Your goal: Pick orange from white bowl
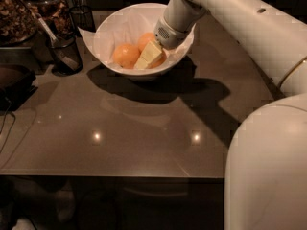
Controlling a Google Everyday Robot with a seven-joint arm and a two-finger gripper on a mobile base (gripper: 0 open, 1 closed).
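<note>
Arm (230, 13) stretched in from rt, pincer (147, 57) tilted down-left, top centre

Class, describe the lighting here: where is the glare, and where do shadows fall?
Camera view: two small glare spots on the table; dark shadow under the white bowl; the gripper, in the bowl beside an orange, is lit.
</note>
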